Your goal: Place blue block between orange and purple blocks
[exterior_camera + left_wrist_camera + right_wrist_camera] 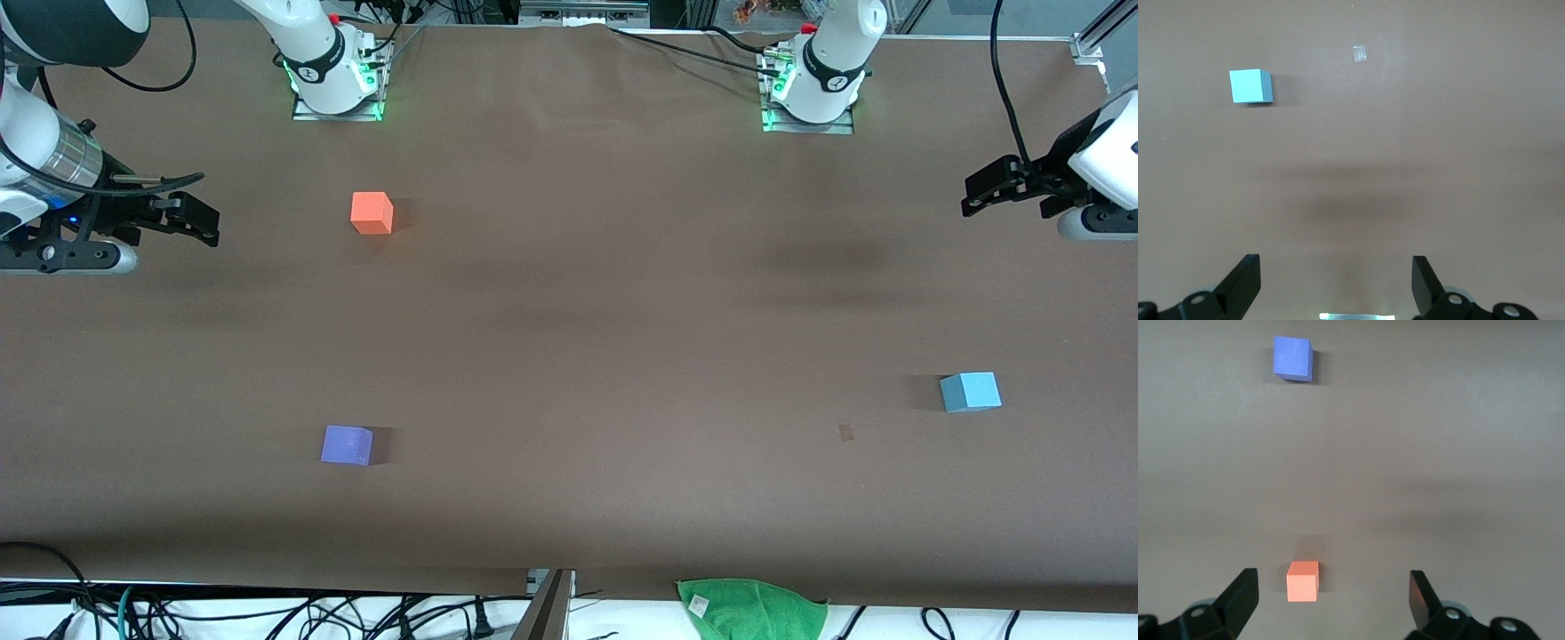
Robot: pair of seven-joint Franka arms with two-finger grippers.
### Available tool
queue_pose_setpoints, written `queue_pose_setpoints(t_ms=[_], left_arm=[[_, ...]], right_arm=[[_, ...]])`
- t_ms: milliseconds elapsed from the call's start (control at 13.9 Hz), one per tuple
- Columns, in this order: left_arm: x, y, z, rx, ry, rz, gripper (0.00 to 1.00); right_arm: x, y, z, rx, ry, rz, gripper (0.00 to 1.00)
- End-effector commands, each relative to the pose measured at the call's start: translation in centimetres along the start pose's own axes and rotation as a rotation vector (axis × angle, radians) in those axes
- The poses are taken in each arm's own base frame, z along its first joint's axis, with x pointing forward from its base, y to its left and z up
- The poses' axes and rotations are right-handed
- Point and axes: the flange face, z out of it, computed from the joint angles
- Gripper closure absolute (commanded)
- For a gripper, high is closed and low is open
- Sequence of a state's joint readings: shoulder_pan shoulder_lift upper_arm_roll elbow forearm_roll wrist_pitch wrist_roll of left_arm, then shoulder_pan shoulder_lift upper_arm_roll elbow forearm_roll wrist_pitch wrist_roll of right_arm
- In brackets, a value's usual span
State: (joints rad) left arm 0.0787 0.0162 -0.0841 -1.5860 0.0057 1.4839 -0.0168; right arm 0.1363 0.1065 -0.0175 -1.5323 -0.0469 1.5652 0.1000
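Note:
The light blue block [970,391] sits on the brown table toward the left arm's end; it also shows in the left wrist view [1250,86]. The orange block [372,213] sits toward the right arm's end. The purple block [347,444] is nearer the front camera than the orange one, with a wide bare gap between them. Both show in the right wrist view, orange [1302,581] and purple [1293,358]. My left gripper [978,191] [1336,280] is open and empty, up over the table's left-arm end. My right gripper [200,218] [1333,597] is open and empty, over the right-arm end, beside the orange block.
A green cloth [751,609] lies at the table's near edge. A small tape patch [845,432] [1359,53] is on the table beside the blue block. The arm bases [338,84] [813,93] stand along the edge farthest from the front camera.

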Motion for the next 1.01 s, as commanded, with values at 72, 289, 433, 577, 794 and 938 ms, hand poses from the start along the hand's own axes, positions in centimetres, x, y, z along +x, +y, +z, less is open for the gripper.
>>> queue_pose_setpoints(t_ms=[72, 289, 433, 577, 794, 938], left_arm=[[1.5, 0.6, -1.2, -0.001, 0.023, 0.016, 0.0], [1.7, 0.7, -1.1, -0.002, 0.021, 0.033, 0.0], [1.8, 0.8, -0.8, -0.002, 0.01, 0.034, 0.0], [2.0, 0.8, -0.4, -0.004, 0.002, 0.033, 0.0], [2.9, 0.3, 1.1, -0.013, -0.029, 0.025, 0.0], [4.3, -0.5, 3.3, -0.014, -0.067, 0.013, 0.0]], right_arm=[[-0.1, 0.2, -0.5, 0.0, 0.006, -0.001, 0.0], [-0.1, 0.2, -0.5, 0.0, 0.006, -0.001, 0.0], [-0.1, 0.2, -0.5, 0.0, 0.006, -0.001, 0.0], [-0.1, 0.2, -0.5, 0.0, 0.008, -0.001, 0.0], [-0.1, 0.2, -0.5, 0.0, 0.008, -0.001, 0.0], [-0.1, 0.2, -0.5, 0.0, 0.008, -0.001, 0.0]])
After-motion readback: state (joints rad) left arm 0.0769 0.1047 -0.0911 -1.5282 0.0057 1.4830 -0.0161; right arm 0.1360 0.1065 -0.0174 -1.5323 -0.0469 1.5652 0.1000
